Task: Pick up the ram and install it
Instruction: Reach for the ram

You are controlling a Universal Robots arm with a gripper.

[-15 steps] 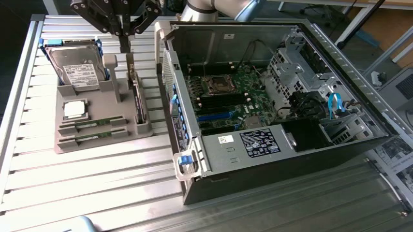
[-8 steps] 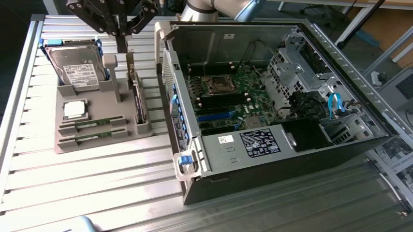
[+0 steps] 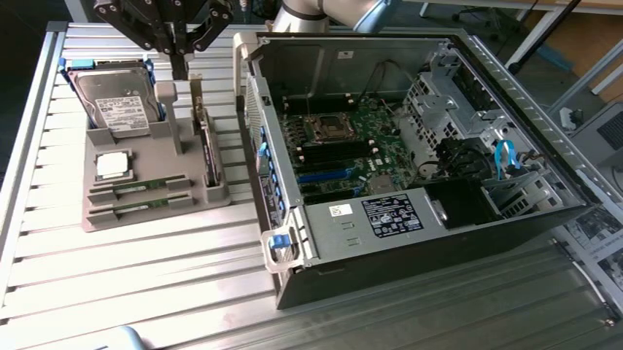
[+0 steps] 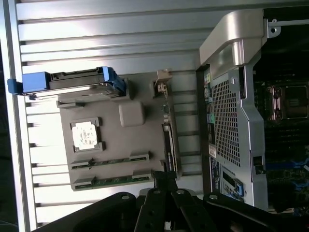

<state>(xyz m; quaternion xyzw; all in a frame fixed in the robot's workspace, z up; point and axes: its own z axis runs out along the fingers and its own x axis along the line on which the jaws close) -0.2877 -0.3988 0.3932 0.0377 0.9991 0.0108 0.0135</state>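
Hovering over the grey holder tray point(image 3: 160, 169), my claw point(image 3: 181, 71) is pinched together, empty, near the upright hard drive point(image 3: 117, 102). The ram point(image 3: 144, 187) and its twin point(image 3: 146, 207) stand on edge in parallel slots at the tray's end away from the drive, untouched. Open computer case point(image 3: 322, 226) sits on the exterior view's right.

table point(image 3: 127, 277): shiny ribbed metal
parts holder point(image 3: 160, 164): matt grey plastic
computer case point(image 3: 331, 233): smooth silver metal
hard drive point(image 3: 117, 102): shiny metal
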